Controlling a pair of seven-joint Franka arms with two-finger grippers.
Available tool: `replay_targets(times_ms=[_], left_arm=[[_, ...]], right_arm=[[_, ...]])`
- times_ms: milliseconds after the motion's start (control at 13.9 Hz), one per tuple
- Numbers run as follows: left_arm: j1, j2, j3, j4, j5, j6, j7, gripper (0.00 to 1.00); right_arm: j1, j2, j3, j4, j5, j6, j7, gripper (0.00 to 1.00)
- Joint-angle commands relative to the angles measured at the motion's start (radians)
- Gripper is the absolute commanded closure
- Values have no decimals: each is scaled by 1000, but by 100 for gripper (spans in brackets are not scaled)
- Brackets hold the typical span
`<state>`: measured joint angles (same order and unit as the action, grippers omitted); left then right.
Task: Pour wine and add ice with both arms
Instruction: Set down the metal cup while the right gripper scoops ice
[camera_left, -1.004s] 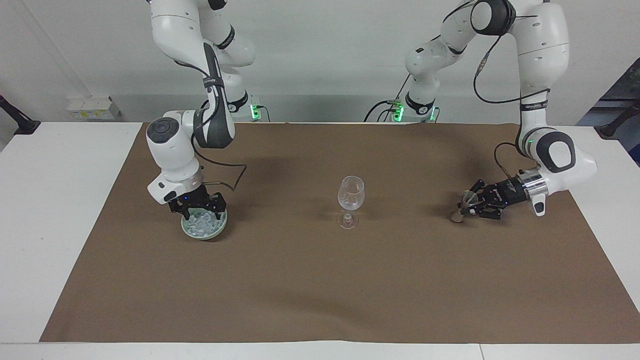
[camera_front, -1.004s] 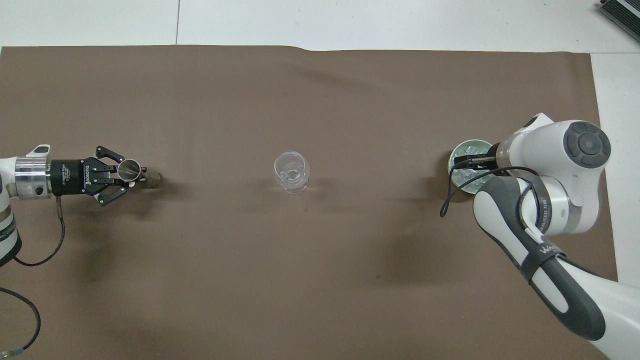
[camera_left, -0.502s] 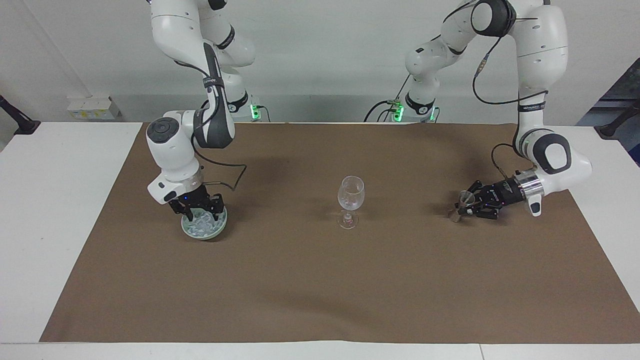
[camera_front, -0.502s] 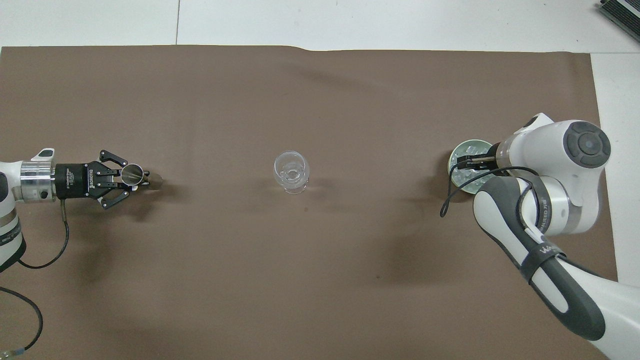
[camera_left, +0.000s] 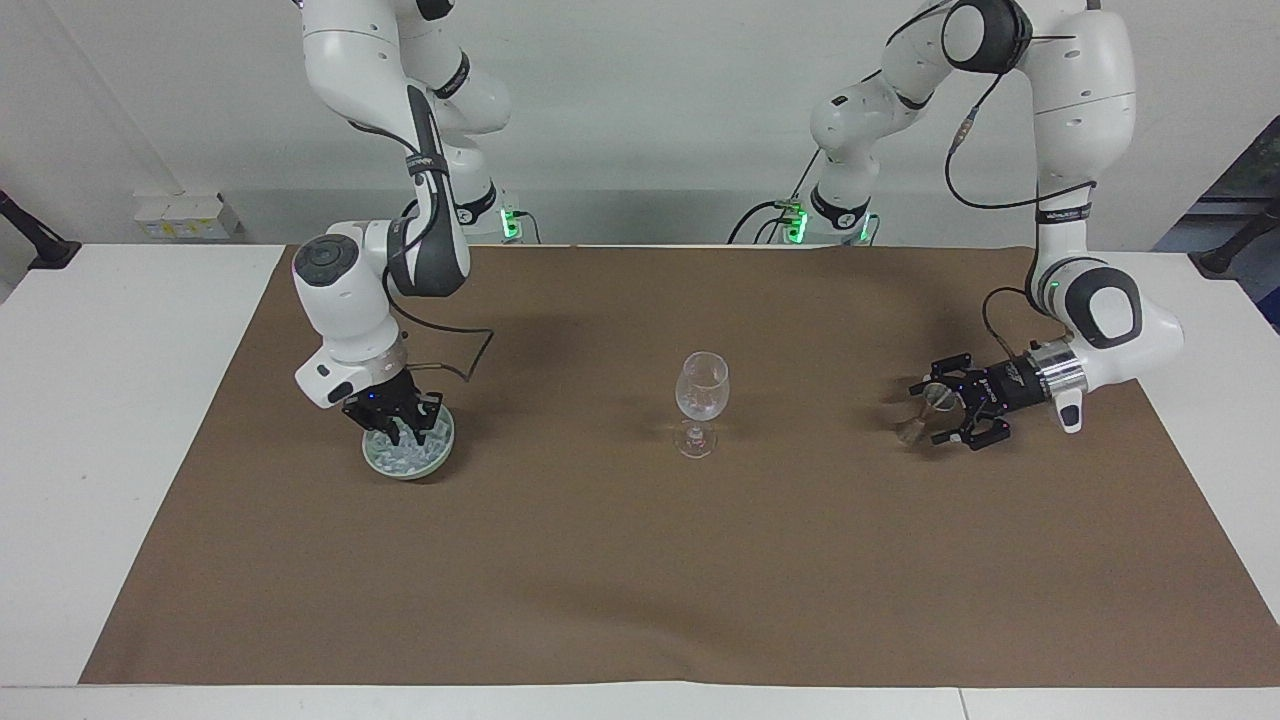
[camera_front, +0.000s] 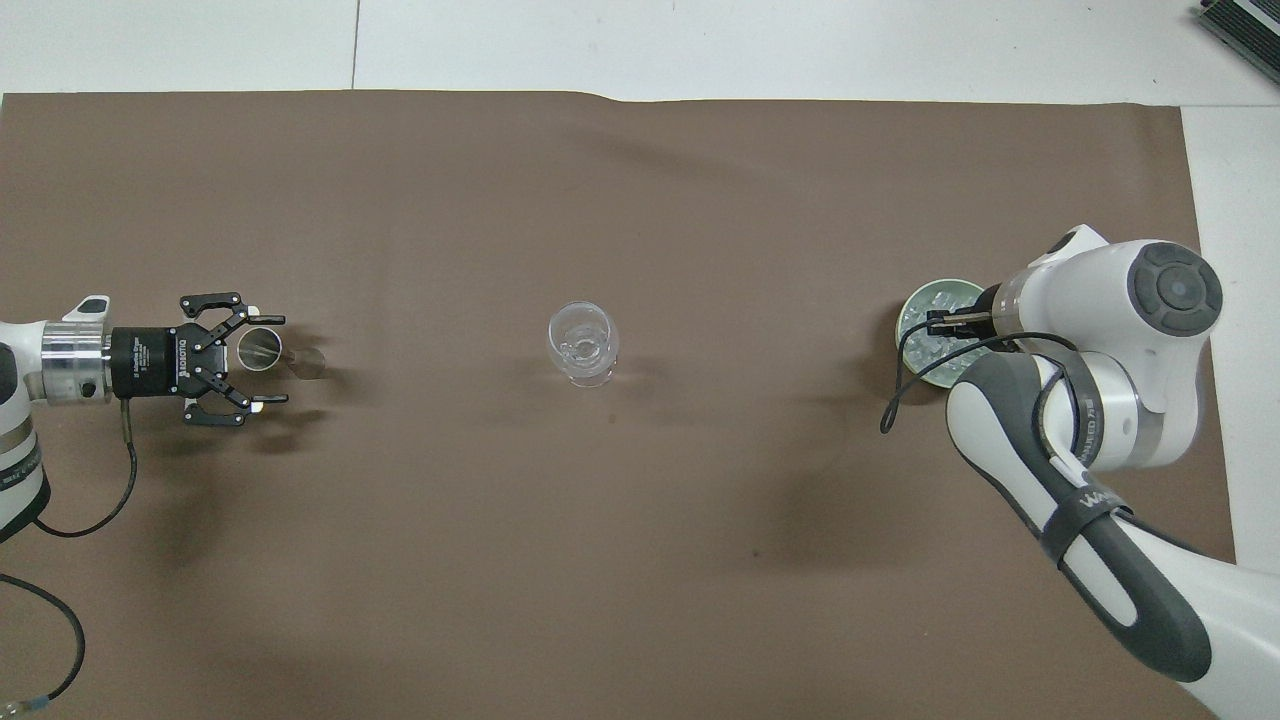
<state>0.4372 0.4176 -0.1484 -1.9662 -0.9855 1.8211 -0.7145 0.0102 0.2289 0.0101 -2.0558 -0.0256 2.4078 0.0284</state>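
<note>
Here we note left gripper (camera_left: 940, 412) spread wide around small metal cup (camera_left: 934, 397), not clamping. Right gripper (camera_left: 402, 428) part open, closing down in ice (camera_left: 408, 452), green bowl (camera_left: 440, 456). Wine glass (camera_left: 702, 388) mid-table.

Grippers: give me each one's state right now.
Left gripper: open around the small metal cup.
Right gripper: partly open, closing, down in the dish of ice.
</note>
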Motion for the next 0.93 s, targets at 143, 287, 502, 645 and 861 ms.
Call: replay_targets(times_ms=[143, 287, 502, 645, 861], left_arm=[[44, 1, 0, 42, 109, -32, 73, 0], [54, -10, -2, 93, 190, -45, 92, 0], [58, -42, 0, 144, 272, -97, 128, 0], [60, -92, 0, 147, 324, -101, 147, 0], [54, -129, 0, 225, 401, -150, 202, 0]], right_arm=[[-6, -25, 4, -4, -14, 1, -19, 100], [-6, -68, 4, -3, -14, -18, -22, 100], [-6, -123, 4, 29, -13, -140, -19, 100], [-6, -149, 4, 52, -11, -189, -12, 100], [-13, -184, 4, 100, -2, -269, -10, 100]])
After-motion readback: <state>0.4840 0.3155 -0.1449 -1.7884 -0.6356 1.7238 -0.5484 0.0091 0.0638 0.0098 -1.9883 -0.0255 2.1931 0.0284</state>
